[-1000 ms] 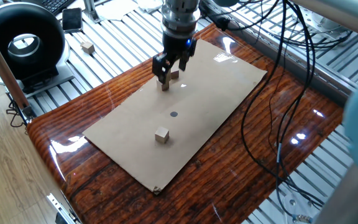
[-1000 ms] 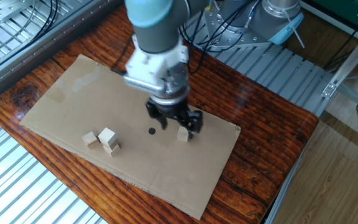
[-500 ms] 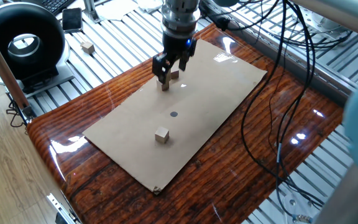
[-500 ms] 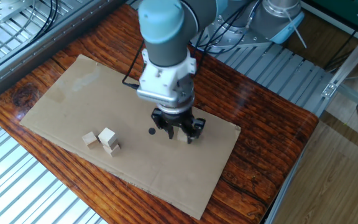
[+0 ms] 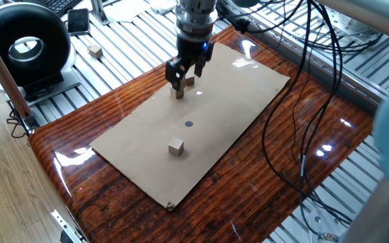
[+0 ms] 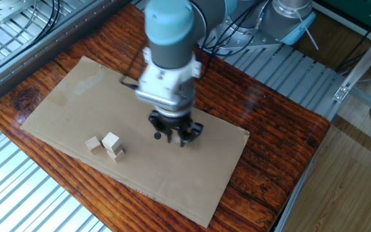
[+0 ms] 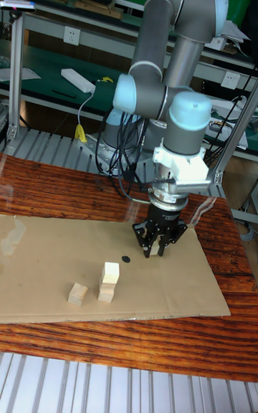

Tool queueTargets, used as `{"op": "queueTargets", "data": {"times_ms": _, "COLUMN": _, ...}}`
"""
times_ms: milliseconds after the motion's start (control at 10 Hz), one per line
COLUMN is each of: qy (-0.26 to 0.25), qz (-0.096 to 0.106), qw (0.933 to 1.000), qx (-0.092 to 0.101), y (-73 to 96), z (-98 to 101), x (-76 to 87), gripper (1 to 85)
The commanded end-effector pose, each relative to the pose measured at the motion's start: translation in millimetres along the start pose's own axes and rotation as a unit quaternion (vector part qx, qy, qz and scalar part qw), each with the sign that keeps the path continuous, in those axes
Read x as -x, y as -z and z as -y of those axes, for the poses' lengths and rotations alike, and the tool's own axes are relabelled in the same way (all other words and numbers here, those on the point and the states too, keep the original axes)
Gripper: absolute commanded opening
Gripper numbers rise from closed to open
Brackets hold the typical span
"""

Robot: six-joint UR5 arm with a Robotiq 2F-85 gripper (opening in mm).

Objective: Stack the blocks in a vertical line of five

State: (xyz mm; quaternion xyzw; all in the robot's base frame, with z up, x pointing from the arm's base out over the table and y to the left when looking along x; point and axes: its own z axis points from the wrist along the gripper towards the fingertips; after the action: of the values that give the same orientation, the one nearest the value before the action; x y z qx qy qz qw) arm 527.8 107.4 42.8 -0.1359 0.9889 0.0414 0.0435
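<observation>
In the tall fixed view my gripper (image 7: 156, 247) hangs low over the cardboard with a tan block (image 7: 152, 248) between its fingers, just right of a black dot (image 7: 126, 259). The other fixed view shows the gripper (image 6: 176, 136) blurred, and it hides that block. To the left stand two stacked blocks (image 6: 112, 143) (image 7: 109, 278), with a single block (image 6: 93, 143) (image 7: 77, 292) beside them. In one fixed view the gripper (image 5: 181, 75) stands at a group of blocks (image 5: 189, 81), and a lone block (image 5: 175, 146) lies nearer the front.
The cardboard sheet (image 6: 63, 103) covers part of the glossy wooden table (image 6: 269, 122). Metal rails surround the table, and another small block (image 5: 96, 50) lies on them near a black round device (image 5: 26, 47). Black cables (image 5: 296, 101) hang over the right side.
In the other fixed view the gripper has slid left toward the black dot, and the block that lay beside it no longer shows on the cardboard. One fixed view looks unchanged.
</observation>
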Motion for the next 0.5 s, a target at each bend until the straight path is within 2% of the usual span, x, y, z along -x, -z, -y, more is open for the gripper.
{"op": "queueTargets", "data": {"times_ms": 0, "qy": -0.035, "qz": 0.028, "qw": 0.9990, "qx": -0.002, "y": 56.1, "z": 43.6, "x": 38.1, "gripper": 1.0}}
{"op": "queueTargets", "data": {"times_ms": 200, "qy": -0.081, "qz": 0.068, "qw": 0.9937, "qx": 0.035, "y": 89.6, "z": 64.7, "x": 65.3, "gripper": 1.0}}
{"op": "queueTargets", "data": {"times_ms": 300, "qy": -0.094, "qz": 0.087, "qw": 0.9913, "qx": 0.031, "y": 98.6, "z": 80.4, "x": 74.7, "gripper": 1.0}}
{"op": "queueTargets", "data": {"times_ms": 400, "qy": -0.098, "qz": 0.092, "qw": 0.9908, "qx": 0.009, "y": 99.5, "z": 95.4, "x": 77.0, "gripper": 1.0}}
